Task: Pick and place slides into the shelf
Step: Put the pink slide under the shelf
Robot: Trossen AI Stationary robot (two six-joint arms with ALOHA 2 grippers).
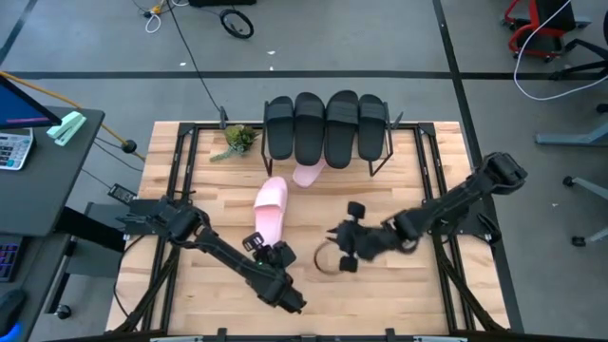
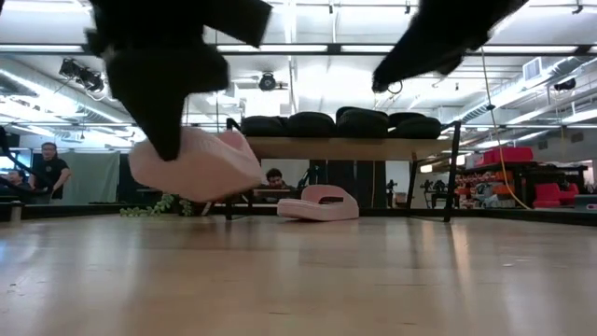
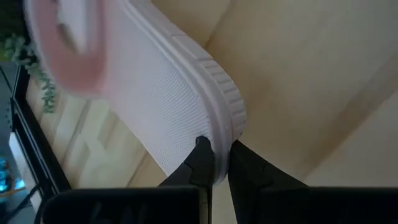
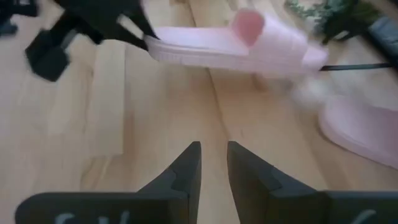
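Note:
The shelf (image 1: 399, 142) stands at the table's far middle with four black slides (image 1: 326, 128) side by side on its plank top; it also shows in the low view (image 2: 345, 147). One pale pink slide (image 1: 307, 174) lies on the table at the shelf's front, partly under it (image 2: 319, 203). My left gripper (image 1: 263, 239) is shut on the second pink slide (image 1: 270, 207), in front of the shelf. My right gripper (image 1: 340, 237) is slightly open and empty over the table's middle, right of that slide. My left gripper pinches the pink slide's sole at its heel-end rim (image 3: 217, 140) between its two fingers, one on the footbed side and one on the underside. The fingers come from the table's near side, along the slide. The slide (image 2: 201, 163) is lifted clear of the table, toe toward the shelf.
A small green plant (image 1: 235, 140) lies left of the shelf. A dark ring (image 1: 328, 258) is on my right gripper. Bare wood shows between the grippers and the shelf (image 1: 380, 199). People show in the room behind the table.

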